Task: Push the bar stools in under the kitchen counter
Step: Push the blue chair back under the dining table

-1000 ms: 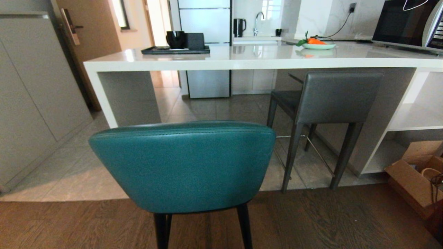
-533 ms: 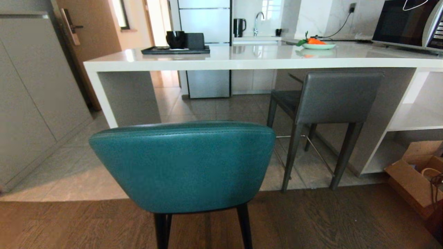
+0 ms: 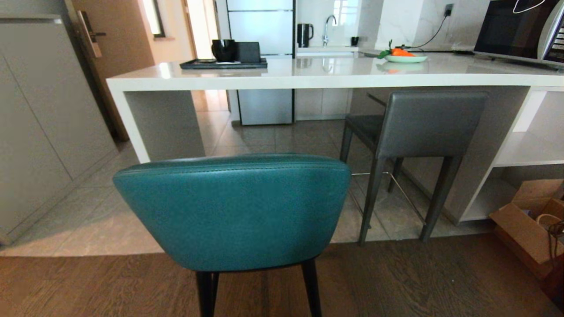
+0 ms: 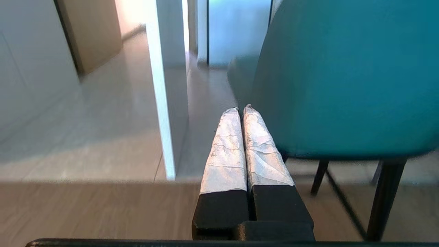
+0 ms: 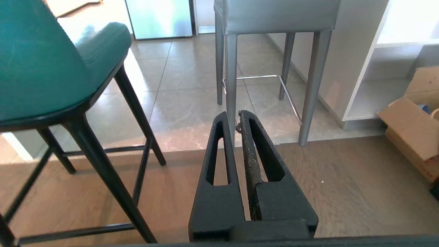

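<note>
The teal bar stool (image 3: 233,211) stands close in front of me on the wood floor, its rounded back toward me, out from the kitchen counter (image 3: 308,72). The dark grey bar stool (image 3: 429,123) stands to the right with its seat under the counter top. Neither gripper shows in the head view. My left gripper (image 4: 241,109) is shut and empty, low beside the left edge of the teal stool's back (image 4: 343,79). My right gripper (image 5: 232,118) is shut and empty, low to the right of the teal stool (image 5: 37,61), pointing at the grey stool's legs (image 5: 231,85).
An open cardboard box (image 3: 526,224) lies on the floor at the right by the white shelves (image 3: 524,149). The counter holds a black tray (image 3: 222,64), a plate with a carrot (image 3: 405,57) and a microwave (image 3: 515,31). A grey cabinet (image 3: 39,123) lines the left.
</note>
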`<state>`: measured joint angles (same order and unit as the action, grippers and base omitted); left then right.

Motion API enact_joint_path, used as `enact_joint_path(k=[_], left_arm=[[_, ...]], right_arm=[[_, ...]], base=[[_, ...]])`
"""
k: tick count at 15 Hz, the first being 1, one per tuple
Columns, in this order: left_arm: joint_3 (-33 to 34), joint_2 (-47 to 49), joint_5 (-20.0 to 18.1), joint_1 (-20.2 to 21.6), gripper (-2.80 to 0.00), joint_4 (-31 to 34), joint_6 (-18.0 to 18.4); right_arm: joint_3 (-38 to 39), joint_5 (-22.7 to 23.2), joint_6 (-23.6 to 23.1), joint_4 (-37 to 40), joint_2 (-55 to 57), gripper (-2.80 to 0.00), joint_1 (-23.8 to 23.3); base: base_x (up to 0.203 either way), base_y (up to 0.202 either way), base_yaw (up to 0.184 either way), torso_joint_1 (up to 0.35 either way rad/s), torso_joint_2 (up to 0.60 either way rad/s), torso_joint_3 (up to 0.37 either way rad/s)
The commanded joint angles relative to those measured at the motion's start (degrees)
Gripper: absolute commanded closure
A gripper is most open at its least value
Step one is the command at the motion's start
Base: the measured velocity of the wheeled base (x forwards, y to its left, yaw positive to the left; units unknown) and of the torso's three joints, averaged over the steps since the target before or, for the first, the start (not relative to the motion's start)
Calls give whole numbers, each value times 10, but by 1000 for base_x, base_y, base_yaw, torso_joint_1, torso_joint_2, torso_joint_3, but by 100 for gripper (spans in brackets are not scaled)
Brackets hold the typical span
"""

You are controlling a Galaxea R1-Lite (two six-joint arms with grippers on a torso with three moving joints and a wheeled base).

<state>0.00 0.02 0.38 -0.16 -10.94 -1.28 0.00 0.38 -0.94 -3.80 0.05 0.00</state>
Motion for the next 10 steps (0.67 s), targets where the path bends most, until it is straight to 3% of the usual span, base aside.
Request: enact_joint_path(k=[1,4,7,8,10], left_arm=[[23,1,1,1,0,19,6],[-46,62,-24,0,0,31,7],[-136,236,-47,-9,0,0,-18],[-155,282,-58,-17,0,-23,-25],[-190,351,-94,-52,0,-63,-36]], right_arm=[[8,2,-18,2,1,0,0],[-82,15,-4,17,86,0,4],[-174,55,46,21,238,0,24],[-192,83,55,17,271,0,29],[-221,207,69,13,299,0,39]], base=[[0,0,0,0,0,0],[0,0,0,0,0,0],[0,0,0,0,0,0],[0,0,0,0,0,0],[0,0,0,0,0,0]])
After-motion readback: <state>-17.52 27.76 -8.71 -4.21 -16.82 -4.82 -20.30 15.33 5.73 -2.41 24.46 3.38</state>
